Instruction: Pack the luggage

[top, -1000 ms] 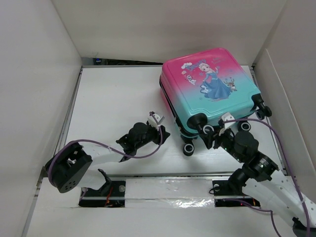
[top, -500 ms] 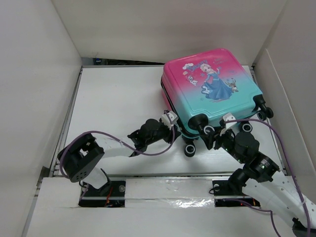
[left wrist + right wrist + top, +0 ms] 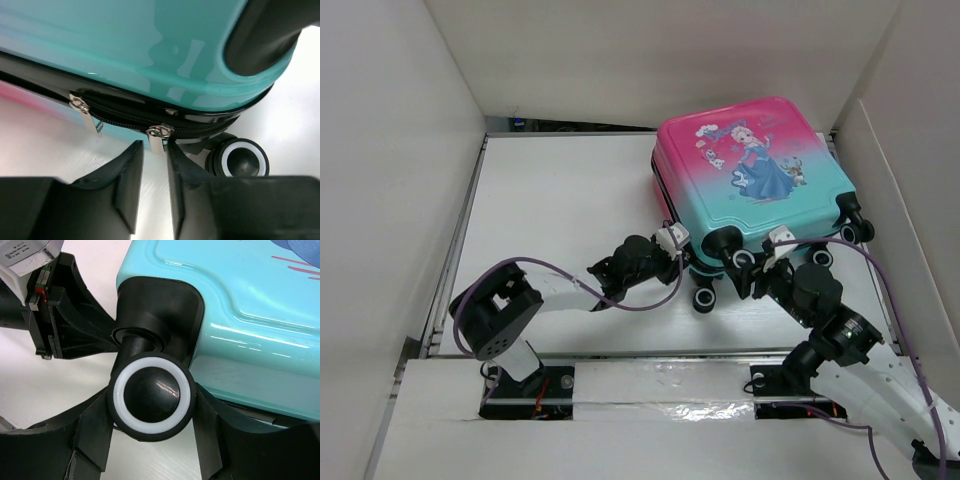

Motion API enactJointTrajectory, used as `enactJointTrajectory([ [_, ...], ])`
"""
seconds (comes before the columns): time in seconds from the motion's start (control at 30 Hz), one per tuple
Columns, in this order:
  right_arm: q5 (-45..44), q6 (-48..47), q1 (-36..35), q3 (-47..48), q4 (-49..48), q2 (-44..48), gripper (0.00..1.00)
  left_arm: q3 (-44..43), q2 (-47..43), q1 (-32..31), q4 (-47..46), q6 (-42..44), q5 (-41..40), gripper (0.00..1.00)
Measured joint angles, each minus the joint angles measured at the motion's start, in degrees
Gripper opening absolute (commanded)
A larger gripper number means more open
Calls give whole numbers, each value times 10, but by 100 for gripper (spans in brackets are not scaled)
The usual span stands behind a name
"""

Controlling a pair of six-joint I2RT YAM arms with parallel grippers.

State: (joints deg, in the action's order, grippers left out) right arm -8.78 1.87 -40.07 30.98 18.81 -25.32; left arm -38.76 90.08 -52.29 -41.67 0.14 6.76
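A: Starting at the left gripper (image 3: 153, 152). We note its jaws drawn narrow around a zipper pull (image 3: 156, 142) and not yet pinching it. A sliver of gap shows on either side.

B: Agreed. A second pull (image 3: 86, 116) hangs to the upper left of that view, untouched. The right gripper (image 3: 151, 412) is clamped on a black wheel (image 3: 152, 395), one finger on each side.

A: We take that as a brace for the zip work.

B: The luggage (image 3: 750, 175) lies flat in the upper right of the top view, princess side up, wheels toward the bottom edge. Its lid is down.

A: Progress, as we judge it: the shell halves are together and the zip along this corner looks closed. We cannot see what is inside, so we cannot tell whether this is opening or sealing.

B: Surface is a white table (image 3: 560, 190), smooth and bare where it shows. White walls (image 3: 400, 150) box it in at left, back and right.
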Motion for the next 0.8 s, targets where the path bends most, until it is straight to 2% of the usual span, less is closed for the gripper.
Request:
enactJointTrajectory([
  [0.07,1,-1,0,0,-4,-5,0,0,3,0,-6,2,-2,13],
  [0.1,2,-2,0,0,-6,-6,0,0,6,0,-10,2,-3,5],
  [0.17,4,-2,0,0,-9,-8,0,0,12,3,-19,1,-6,0],
  [0.63,18,-6,3,-1,-14,-9,0,11,20,9,-60,-28,-32,0],
  [0.73,19,-6,3,-5,-17,-7,0,14,20,34,-76,-40,-60,0],
  [0.8,22,-6,3,-8,-23,-6,0,19,20,59,-85,-64,-48,0],
])
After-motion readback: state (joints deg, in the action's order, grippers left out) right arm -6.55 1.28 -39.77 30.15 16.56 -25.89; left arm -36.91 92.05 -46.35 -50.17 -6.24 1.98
